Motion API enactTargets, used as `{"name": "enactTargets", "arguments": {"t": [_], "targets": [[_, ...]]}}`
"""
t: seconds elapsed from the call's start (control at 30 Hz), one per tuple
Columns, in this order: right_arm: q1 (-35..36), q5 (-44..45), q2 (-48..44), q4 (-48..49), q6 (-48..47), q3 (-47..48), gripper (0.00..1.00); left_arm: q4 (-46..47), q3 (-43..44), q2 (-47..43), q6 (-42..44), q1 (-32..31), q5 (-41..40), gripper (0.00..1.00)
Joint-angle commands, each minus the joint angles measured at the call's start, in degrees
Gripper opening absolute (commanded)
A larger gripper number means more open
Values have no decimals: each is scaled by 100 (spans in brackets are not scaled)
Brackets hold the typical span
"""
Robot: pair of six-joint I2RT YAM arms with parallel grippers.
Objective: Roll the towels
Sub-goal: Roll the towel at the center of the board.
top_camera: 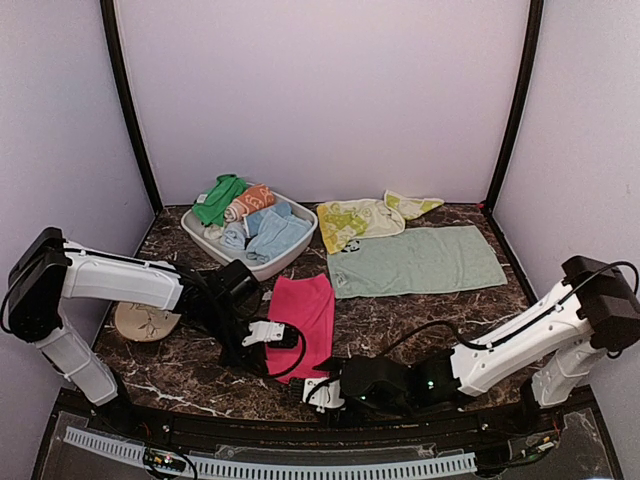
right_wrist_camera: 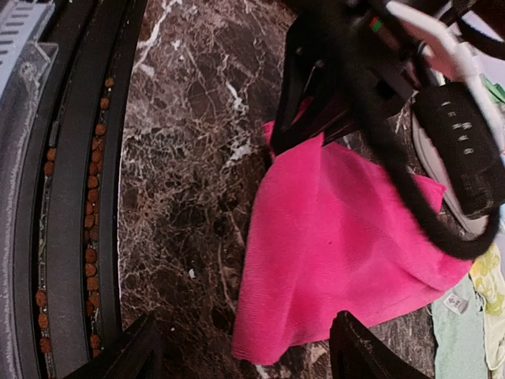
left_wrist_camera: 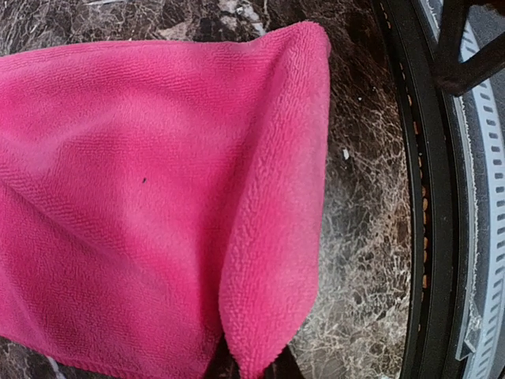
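Observation:
The hot-pink towel (top_camera: 302,318) lies near the front middle of the table, its near end lifted into a fold. My left gripper (top_camera: 284,340) is shut on that towel's near-left edge; in the left wrist view the pink cloth (left_wrist_camera: 158,197) covers the left and middle of the frame and a fold runs down into the gripper (left_wrist_camera: 252,367). My right gripper (top_camera: 318,388) is open and empty just in front of the towel's near corner (right_wrist_camera: 268,339), with its fingers (right_wrist_camera: 134,355) spread wide. The yellow-lime towel (top_camera: 358,220) and the mint towel (top_camera: 415,262) lie flat at the back right.
A grey basket (top_camera: 195,232) with several rolled towels stands at the back left. A beige disc (top_camera: 145,320) lies at the left under my left arm. The black table rim (right_wrist_camera: 79,197) runs close beside my right gripper.

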Motion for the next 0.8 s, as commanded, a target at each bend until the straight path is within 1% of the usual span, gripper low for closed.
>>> {"name": "enactTargets", "arguments": {"t": [0.0, 0.1, 0.2, 0.37, 0.47, 0.63, 0.77], "targets": [[89, 394, 611, 541, -615, 237, 68, -309, 85, 48, 5, 147, 291, 10], [-1, 534, 862, 1050, -725, 197, 65, -277, 59, 99, -17, 212, 420, 11], [-105, 513, 1053, 1343, -742, 239, 61, -217, 21, 142, -27, 232, 503, 14], [-186, 356, 1321, 1438, -785, 405, 46, -257, 109, 313, -14, 308, 611, 16], [-270, 330, 1411, 1549, -679, 339, 43, -269, 126, 337, 20, 387, 701, 17], [-406, 220, 1469, 1684, -490, 267, 31, -231, 78, 277, 46, 516, 854, 21], [-452, 21, 1575, 1679, -366, 275, 30, -207, 7, 206, 48, 584, 986, 23]]}}
